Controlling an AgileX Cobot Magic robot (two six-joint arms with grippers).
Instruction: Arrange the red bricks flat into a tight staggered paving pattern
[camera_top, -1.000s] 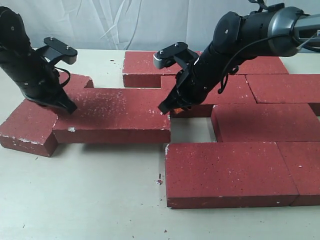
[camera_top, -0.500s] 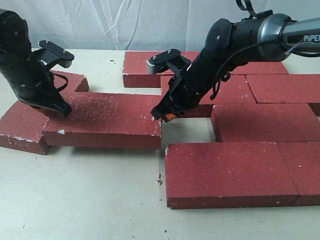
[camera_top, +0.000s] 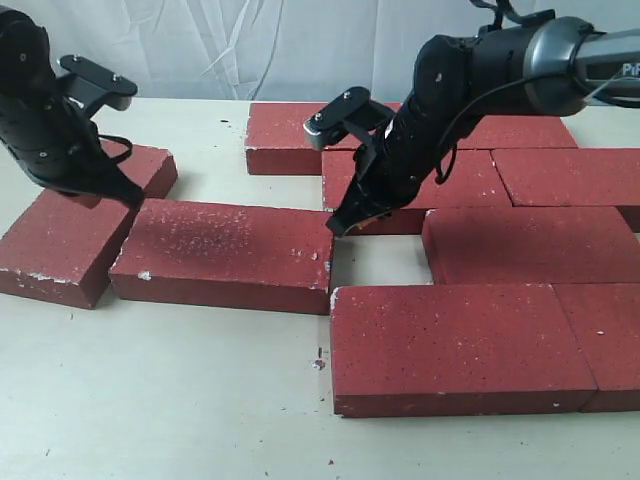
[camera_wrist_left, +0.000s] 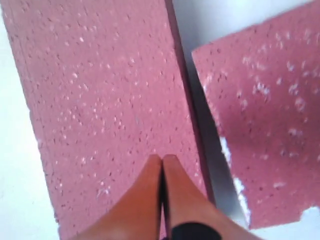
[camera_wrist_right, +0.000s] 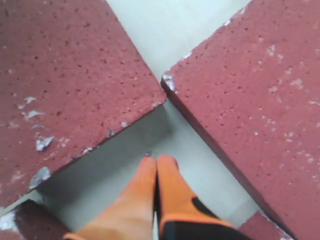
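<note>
Spanning the counter (camera_top: 170, 400), the bricks (camera_top: 455, 340) form a laid block across the right half of the frame, with two loose at left. Middle brick (camera_top: 225, 250) lies flat but skewed, leaving a gap (camera_top: 375, 262) to the block. Left brick (camera_top: 70, 235) lies angled just beside it. Right tool (camera_top: 338, 228), fingers together, points into that gap. Left tool (camera_top: 128, 197), likewise pinched together and empty, is over the left brick. Risks: an off-centre push could rotate the middle brick and jam a corner, and the tips could slip off a rough edge.
</note>
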